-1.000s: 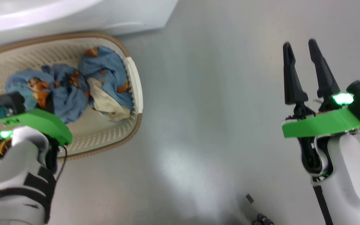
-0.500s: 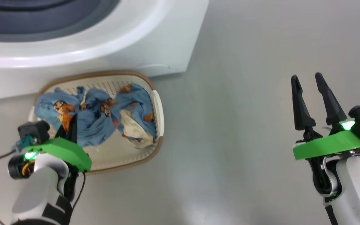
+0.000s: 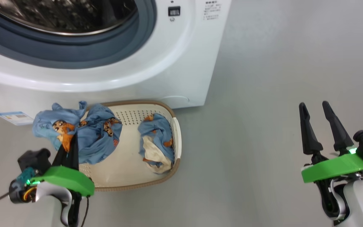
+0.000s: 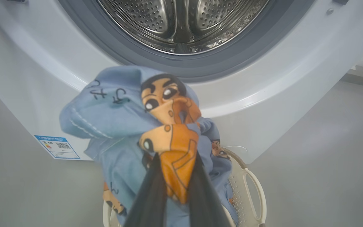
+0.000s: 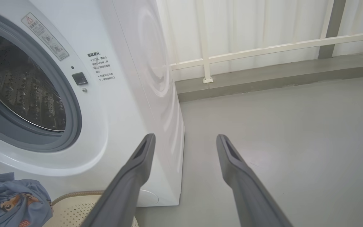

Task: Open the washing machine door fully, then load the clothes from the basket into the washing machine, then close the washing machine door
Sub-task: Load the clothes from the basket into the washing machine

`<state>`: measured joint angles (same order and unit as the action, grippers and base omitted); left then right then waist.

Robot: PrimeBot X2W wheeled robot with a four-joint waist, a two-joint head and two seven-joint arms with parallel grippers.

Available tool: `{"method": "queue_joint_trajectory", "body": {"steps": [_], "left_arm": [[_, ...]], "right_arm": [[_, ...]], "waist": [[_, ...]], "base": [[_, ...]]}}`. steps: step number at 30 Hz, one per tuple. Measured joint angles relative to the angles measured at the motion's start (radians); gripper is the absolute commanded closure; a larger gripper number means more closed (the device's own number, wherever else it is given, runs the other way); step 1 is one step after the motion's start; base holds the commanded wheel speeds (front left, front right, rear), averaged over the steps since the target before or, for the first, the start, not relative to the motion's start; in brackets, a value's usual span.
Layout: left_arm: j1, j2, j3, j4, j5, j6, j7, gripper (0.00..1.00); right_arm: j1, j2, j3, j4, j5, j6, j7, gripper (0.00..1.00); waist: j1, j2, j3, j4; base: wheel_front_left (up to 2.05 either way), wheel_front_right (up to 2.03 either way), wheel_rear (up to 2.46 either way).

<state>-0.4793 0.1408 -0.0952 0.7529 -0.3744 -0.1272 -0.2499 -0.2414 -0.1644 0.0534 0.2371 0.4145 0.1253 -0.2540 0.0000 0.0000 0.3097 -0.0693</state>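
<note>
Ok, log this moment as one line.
left fingers: shut on clothes bundle, held above basket | right fingers: open, empty | second bundle: in basket | washing machine: open

Blue clothes bundle [image 3: 87, 135] above cream basket [image 3: 128, 171]

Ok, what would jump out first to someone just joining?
The blue cartoon-print bundle clamped in the left end effector, hanging before the open steel drum. A second bundle lies at the right end of the basket; the right end effector stands open over the floor.
</note>
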Motion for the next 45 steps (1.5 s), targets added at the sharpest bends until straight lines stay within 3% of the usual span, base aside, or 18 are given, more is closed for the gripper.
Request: {"method": "queue_joint_trajectory", "body": {"steps": [10,26,38,45], "left_arm": [[0.153,-0.029,0.095,-0.215,0.083,-0.001,-0.001,1.00],[0.339,-0.070,0.153,-0.443,0.149,-0.001,-0.001,1.00],[0.333,-0.096,0.167,-0.480,0.159,-0.001,-0.001,1.00],[0.209,-0.097,0.164,-0.478,0.159,-0.001,-0.001,1.00]], "right_arm": [[0.052,-0.007,-0.024,0.002,0.000,0.000,0.000,0.00],[0.094,-0.019,-0.042,-0.005,0.000,0.000,0.000,0.00],[0.093,-0.021,-0.052,-0.022,0.000,0.000,0.000,0.00],[0.066,-0.019,-0.051,-0.030,0.000,0.000,0.000,0.00]], "waist": [[0.0000,0.0000,-0.083,0.038],[0.0000,0.0000,-0.110,0.076],[0.0000,0.0000,-0.059,0.082],[0.0000,0.0000,0.008,0.075]], "base": [[0.00,0.00,0.00],[0.00,0.00,0.00],[0.00,0.00,0.00],[0.00,0.00,0.00]]}}
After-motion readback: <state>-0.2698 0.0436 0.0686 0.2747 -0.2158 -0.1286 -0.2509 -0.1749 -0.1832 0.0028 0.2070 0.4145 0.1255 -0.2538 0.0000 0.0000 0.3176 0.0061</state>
